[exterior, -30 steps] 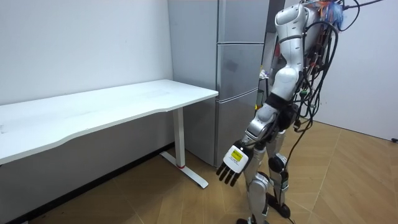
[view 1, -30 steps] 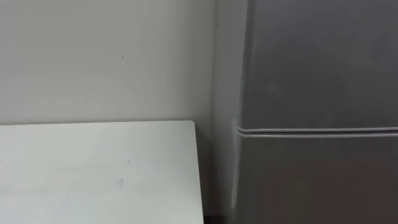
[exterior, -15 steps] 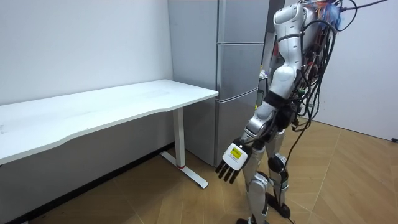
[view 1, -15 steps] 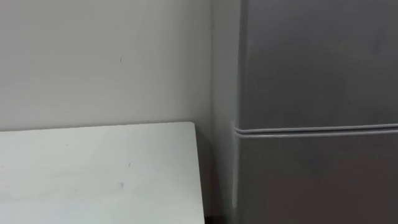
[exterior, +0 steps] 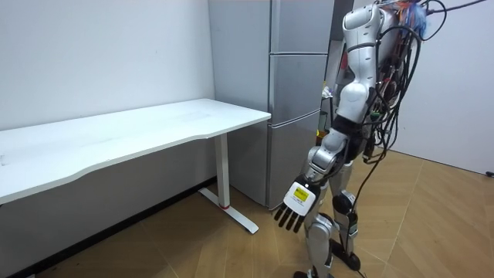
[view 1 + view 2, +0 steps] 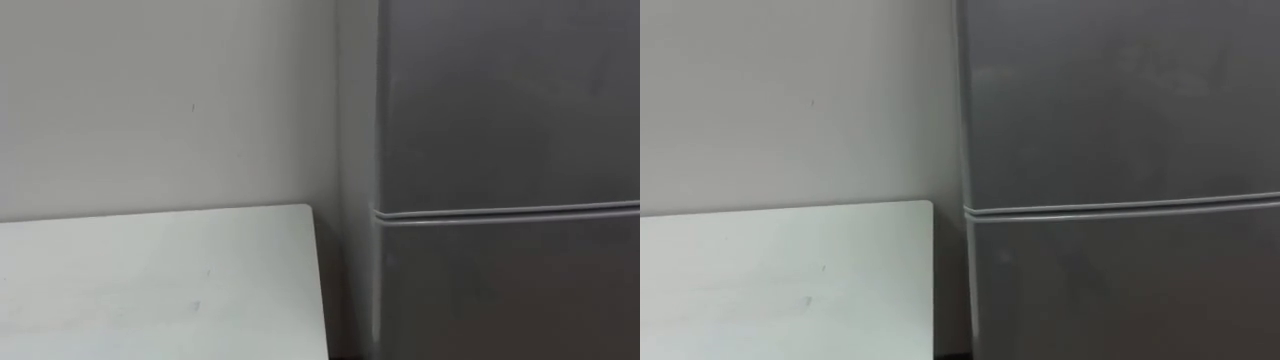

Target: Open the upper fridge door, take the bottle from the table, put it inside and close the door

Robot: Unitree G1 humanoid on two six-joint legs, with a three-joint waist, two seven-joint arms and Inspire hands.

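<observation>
The fridge [image 6: 500, 150] is plain grey, the surface [image 6: 150, 290] white, the wall [image 6: 150, 100] off-white. The floor [image 5: 231, 255] is brown wood in a herringbone pattern. The left hand [image 5: 296, 205] has black fingers.

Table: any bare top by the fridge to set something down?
Yes: the white table is bare from the wall to its front edge, right up to the corner beside the fridge. The gap between table and fridge is narrow, tight for a hand. The left hand hangs open, low before the fridge.
</observation>
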